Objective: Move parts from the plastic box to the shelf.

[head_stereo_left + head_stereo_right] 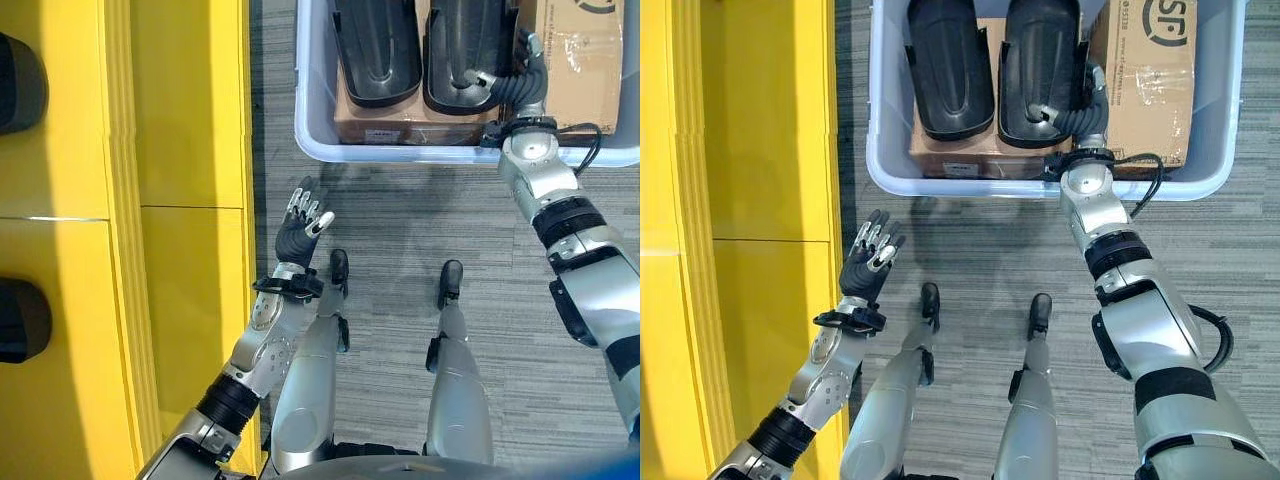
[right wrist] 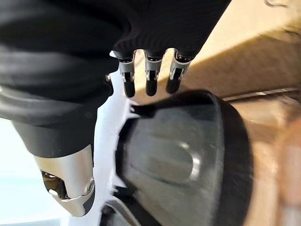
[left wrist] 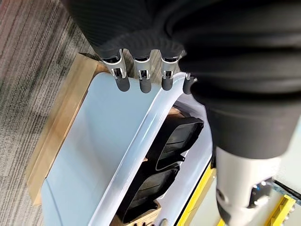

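Parts: two black moulded parts lie side by side in your plastic box, on cardboard cartons.
Right hand: reaching over the box's near wall, fingers straight above the right-hand part, gripping nothing.
Left hand: raised outside the box's near-left corner, fingers loosely spread, empty, beside the yellow shelf.

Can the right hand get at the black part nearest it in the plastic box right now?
Probably yes. The right hand is already inside the plastic box, its fingers just short of the black part, with nothing between them.
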You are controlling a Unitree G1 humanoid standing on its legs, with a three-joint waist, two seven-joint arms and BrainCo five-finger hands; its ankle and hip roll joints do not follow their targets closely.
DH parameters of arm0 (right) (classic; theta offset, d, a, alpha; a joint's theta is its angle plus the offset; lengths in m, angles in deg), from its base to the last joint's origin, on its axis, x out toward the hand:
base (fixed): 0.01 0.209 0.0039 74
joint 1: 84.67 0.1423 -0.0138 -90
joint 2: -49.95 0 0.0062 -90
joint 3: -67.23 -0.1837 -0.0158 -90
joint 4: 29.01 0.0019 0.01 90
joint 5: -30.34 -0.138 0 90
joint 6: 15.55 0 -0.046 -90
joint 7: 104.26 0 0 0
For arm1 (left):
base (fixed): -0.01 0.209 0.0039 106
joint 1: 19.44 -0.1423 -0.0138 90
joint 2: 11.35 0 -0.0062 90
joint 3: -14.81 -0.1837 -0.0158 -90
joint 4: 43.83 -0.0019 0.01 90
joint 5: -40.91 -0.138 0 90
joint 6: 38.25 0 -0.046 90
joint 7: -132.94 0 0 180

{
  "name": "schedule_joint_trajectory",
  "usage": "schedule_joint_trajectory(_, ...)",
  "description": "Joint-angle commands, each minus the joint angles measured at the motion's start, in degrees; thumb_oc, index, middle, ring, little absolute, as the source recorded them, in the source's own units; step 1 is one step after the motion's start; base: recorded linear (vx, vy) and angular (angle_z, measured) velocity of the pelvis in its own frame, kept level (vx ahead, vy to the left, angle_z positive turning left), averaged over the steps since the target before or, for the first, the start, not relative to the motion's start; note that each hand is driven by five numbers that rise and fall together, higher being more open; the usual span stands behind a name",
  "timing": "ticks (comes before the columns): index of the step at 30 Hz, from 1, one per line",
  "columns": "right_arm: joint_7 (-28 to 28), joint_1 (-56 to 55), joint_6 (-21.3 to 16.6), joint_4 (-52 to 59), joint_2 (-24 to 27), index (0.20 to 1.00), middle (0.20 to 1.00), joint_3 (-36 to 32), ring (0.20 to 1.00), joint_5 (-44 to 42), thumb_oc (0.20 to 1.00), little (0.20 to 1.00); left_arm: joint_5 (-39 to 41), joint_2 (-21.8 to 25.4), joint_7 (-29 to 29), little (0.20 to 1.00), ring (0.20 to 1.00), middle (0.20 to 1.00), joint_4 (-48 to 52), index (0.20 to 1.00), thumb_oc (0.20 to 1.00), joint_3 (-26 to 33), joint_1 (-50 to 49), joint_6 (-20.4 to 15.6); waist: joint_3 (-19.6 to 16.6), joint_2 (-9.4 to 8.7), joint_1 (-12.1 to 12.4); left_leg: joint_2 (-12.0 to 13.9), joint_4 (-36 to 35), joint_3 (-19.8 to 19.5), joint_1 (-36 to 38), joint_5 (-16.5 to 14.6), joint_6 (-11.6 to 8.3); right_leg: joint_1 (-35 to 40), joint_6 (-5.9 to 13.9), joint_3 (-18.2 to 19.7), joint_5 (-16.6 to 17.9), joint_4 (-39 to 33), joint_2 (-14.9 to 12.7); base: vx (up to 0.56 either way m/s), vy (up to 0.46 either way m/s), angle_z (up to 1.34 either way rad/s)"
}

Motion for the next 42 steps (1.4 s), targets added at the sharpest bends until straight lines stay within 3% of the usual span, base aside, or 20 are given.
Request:
schedule_joint_trajectory(1, -2.0, 6.8, -2.2, -1.0, 2.7, 1.000, 1.000, 1.7, 1.000, 2.9, 1.000, 1.000, -0.7, 2.4, -0.4, 1.000, 1.000, 1.000, 5.0, 1.000, 1.000, 0.1, -0.5, -3.3, 0.6, -1.39, -0.3, 3.9, 2.7, -1.1, -3.0, -0.3, -3.64, 4.2, 2.35, -1.1, -2.1, 3.9, -5.6, 0.00, 0.000, 0.00)
schedule_joint_trajectory(11, -3.0, 8.0, -2.3, 0.5, 3.7, 1.000, 1.000, 2.4, 1.000, 4.4, 1.000, 1.000, -0.8, 2.4, -0.7, 1.000, 1.000, 1.000, 5.1, 1.000, 1.000, 0.0, -0.3, -3.4, 0.6, -1.50, -0.4, 3.9, 2.2, -1.0, -3.7, 0.1, -3.67, 3.2, 2.34, -1.1, -1.9, 4.0, -5.4, 0.00, 0.000, 0.00)
schedule_joint_trajectory(27, -0.8, 12.2, -1.2, -13.7, 3.6, 1.000, 1.000, 4.3, 1.000, 0.5, 1.000, 1.000, -0.2, 3.6, -0.3, 1.000, 1.000, 1.000, 6.0, 1.000, 1.000, -1.4, -0.5, -3.6, 0.6, -0.03, 1.2, 3.2, 2.5, -1.6, -6.4, -0.2, -3.63, 1.8, 2.47, -2.2, -2.5, 4.0, -5.3, 0.00, -0.002, 0.02)
schedule_joint_trajectory(42, 0.6, 14.6, 0.3, -22.2, 6.9, 1.000, 1.000, 4.6, 1.000, -2.7, 1.000, 1.000, -0.1, 3.9, 0.1, 1.000, 1.000, 1.000, 6.1, 1.000, 1.000, -3.4, 0.1, -3.4, 0.6, 1.77, 2.5, 2.4, 2.5, -1.7, -7.7, -0.6, -3.48, 0.9, 2.68, -2.7, -3.3, 4.2, -5.3, 0.01, 0.002, 0.01)
